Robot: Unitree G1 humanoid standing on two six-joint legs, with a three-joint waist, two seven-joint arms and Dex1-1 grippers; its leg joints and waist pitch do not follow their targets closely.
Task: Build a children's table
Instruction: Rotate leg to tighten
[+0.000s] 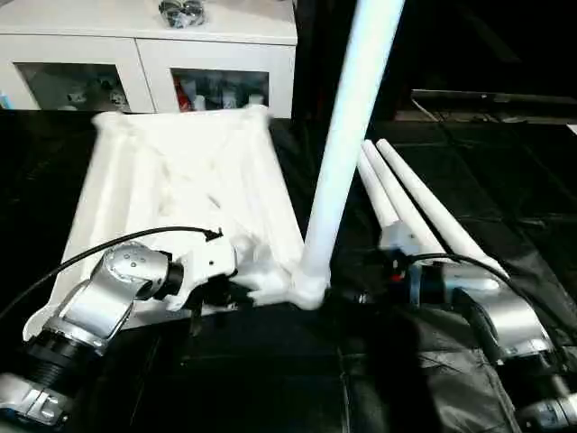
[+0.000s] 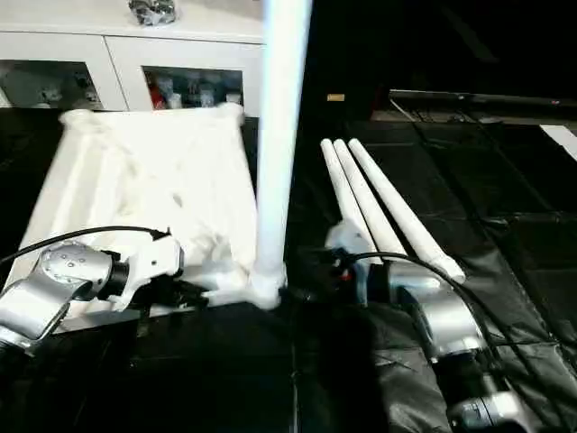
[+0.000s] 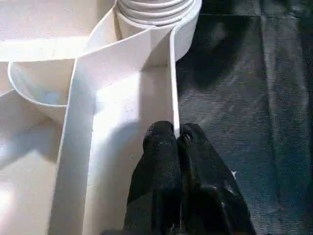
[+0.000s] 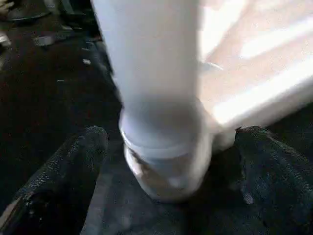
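Left pincer (image 3: 177, 142) pinches the tabletop (image 3: 112, 98) rim beside the upright leg (image 1: 347, 135).

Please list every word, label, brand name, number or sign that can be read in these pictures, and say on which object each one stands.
There is no readable text.
The table top, the upright leg and the three loose legs are plain white.
The items behind the cabinet's glass are too blurred to read.

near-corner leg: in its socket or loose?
In. The leg stands upright with its base seated in the tabletop's near corner socket; three more legs lie loose beside it. How tight: cannot tell.
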